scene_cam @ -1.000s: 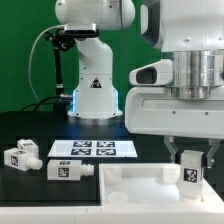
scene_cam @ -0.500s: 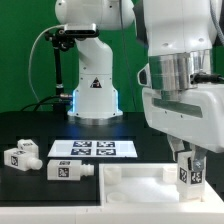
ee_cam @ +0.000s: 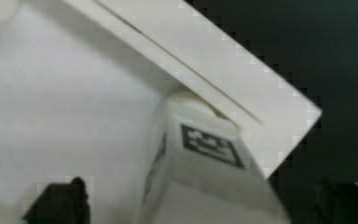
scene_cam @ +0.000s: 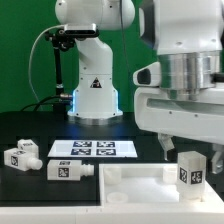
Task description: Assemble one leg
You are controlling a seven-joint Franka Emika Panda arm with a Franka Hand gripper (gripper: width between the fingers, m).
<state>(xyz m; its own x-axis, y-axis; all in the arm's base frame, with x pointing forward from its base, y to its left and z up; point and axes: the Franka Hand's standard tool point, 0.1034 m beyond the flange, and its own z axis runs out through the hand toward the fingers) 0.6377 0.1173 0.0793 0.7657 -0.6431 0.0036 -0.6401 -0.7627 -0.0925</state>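
On the black counter (scene_cam: 30,135), three spare tagged blocks lie at the exterior view's left. The small white plastic tagged leg (scene_cam: 190,170) stands upright on the large white rimmed panel (scene_cam: 130,180), directly below the jaws, which hang spread and empty. The wrist view alone shows both fingertips (ee_cam: 60,198) straddling it.

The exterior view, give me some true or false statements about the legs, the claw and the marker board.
1. Three legs lie on the table at the exterior view's left. True.
2. The claw grips a leg. False: its fingers are spread and the leg stands free between them on the panel.
3. The marker board lies flat on the table. True.
4. The leg on the panel lies on its side. False: it stands upright.
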